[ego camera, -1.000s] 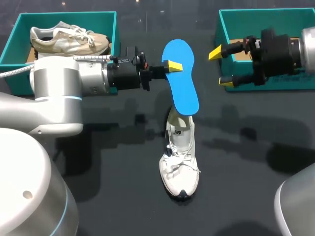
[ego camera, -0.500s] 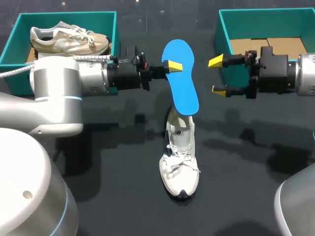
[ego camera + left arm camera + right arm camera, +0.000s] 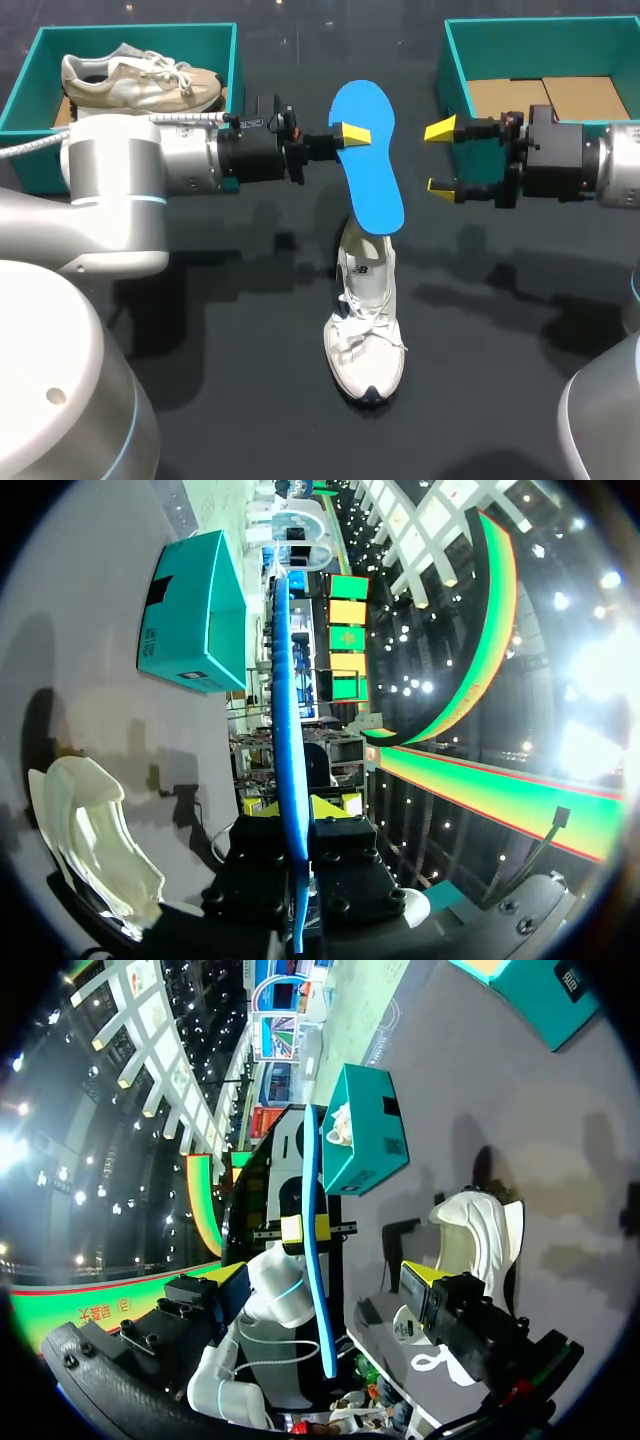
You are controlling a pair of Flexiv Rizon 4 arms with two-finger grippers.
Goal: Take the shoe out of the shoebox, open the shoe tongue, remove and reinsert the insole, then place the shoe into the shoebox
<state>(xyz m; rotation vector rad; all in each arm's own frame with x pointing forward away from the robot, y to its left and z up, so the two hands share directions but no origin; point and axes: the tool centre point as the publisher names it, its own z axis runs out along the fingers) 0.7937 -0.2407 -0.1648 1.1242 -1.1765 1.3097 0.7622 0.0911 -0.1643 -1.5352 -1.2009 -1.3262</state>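
Note:
A blue insole hangs upright over the table's middle, and my left gripper is shut on its edge. In the left wrist view the insole shows edge-on between my fingers. Below it on the table stands a white shoe, toe towards the front edge, also seen as the white shoe under my left gripper. My right gripper is open, level with the insole and a little to its right, touching nothing. From the right wrist the insole lies straight ahead, with the shoe to the right of it in that view.
A teal shoebox at the back left holds a beige shoe. Another teal shoebox at the back right shows only its cardboard floor. Dark bare table lies around the white shoe.
My right gripper has turned a little, almost on the spot, staying open. The left arm and insole have not moved.

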